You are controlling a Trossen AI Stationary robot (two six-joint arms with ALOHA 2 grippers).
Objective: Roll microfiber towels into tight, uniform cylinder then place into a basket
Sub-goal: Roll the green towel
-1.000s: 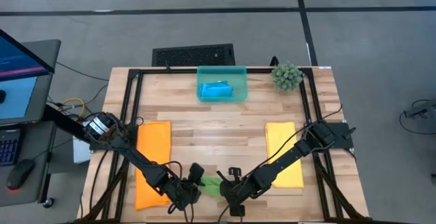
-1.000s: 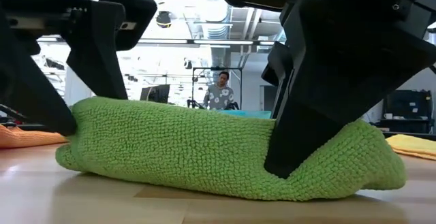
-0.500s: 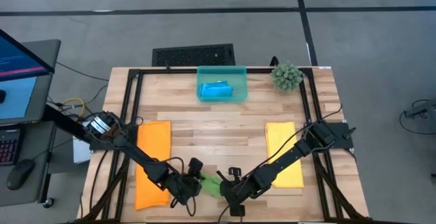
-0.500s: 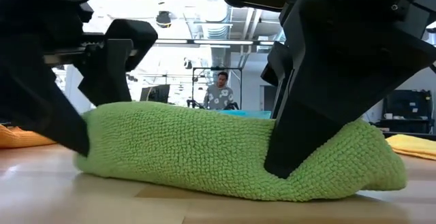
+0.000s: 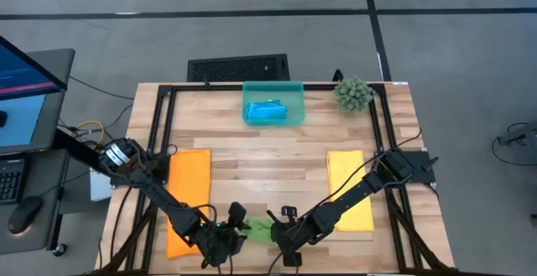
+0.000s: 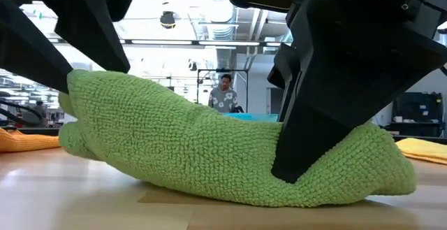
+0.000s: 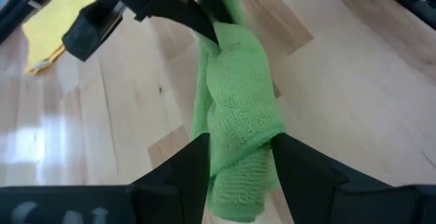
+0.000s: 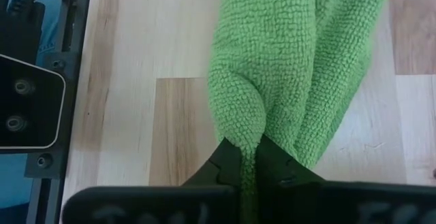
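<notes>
The green towel [image 5: 257, 228] lies loosely rolled near the table's front edge, between my two grippers. My left gripper [image 7: 238, 164] is partly open, holding its left end, and my right gripper [image 8: 249, 157] is shut on its right end. In the low view the roll [image 6: 209, 160] slopes, with its left end raised and its right end on the wood. The orange towel [image 5: 186, 200] lies flat at the left and the yellow towel [image 5: 350, 188] flat at the right. The teal basket [image 5: 294, 87] stands at the far edge with a blue rolled towel [image 5: 268, 110] inside. My left gripper pinches the roll's left end [image 7: 235, 139] between its two fingers [image 7: 194, 166], one on each side of the bundle. The fingers slant down from the table's left and lie across the roll. That end [image 6: 87, 97] is lifted clear of the table. My right gripper pinches a fold of the green towel [image 8: 240, 125] at its right end between its nearly closed fingertips [image 8: 228, 159]. It slants down from the right. This end [image 6: 363, 167] rests on the table under the fingers [image 6: 314, 132].
A spiky green plant ball [image 5: 353, 94] sits at the far right corner. A black frame [image 5: 164, 142] runs around the table's edges. Bare wood [image 5: 268, 163] lies between the orange and yellow towels. A person [image 6: 225, 94] stands far off in the room.
My left gripper has risen and shifted slightly toward the near edge, keeping its hold. The green roll's left end has come up off the table, so the roll now slopes. Its right end has stayed on the wood under my right gripper.
</notes>
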